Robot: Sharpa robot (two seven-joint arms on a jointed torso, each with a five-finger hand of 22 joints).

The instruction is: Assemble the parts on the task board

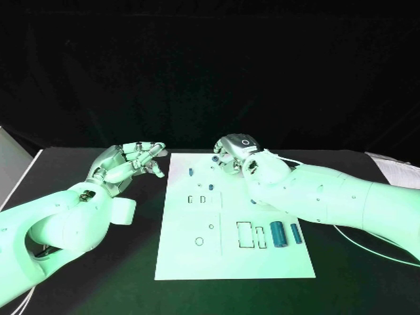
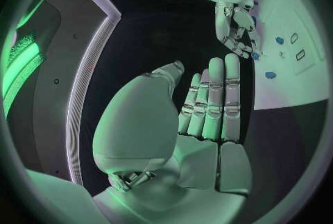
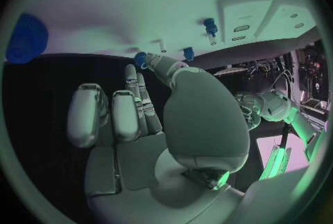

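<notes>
**Right hand at the far edge of the board, small blue part at its fingertips**

The right hand [image 1: 240, 156] is over the far edge of the task board [image 1: 233, 262]. In the right wrist view a small blue part [image 3: 141, 58] sits at the tip of its long fingers [image 3: 136, 90], with the thumb close beside it. It looks pinched there, but the contact itself is too small to see clearly, so whether the hand really holds it cannot be told for sure. The other fingers are curled in.

The left hand [image 1: 130, 161] is just beside the left edge of the board, over the black table [image 1: 96, 275], and touches nothing. In the left wrist view its fingers [image 2: 215, 96] are straight and lie close together, with the palm empty.

Near the right forearm, on the side of the board closer to the robot, two blue cylinders [image 1: 284, 233] lie next to rectangular slots [image 1: 250, 234]. More small blue parts [image 3: 210, 26] stand in the board just beyond the right fingertips.

The parts are probably light, stiff plastic with a smooth surface, so they can slip or roll easily. A small one is best taken by its sides between thumb and fingertip, with gentle force. The cylinders are better pinched at the middle of their length, across the round body, so they do not tip.
</notes>
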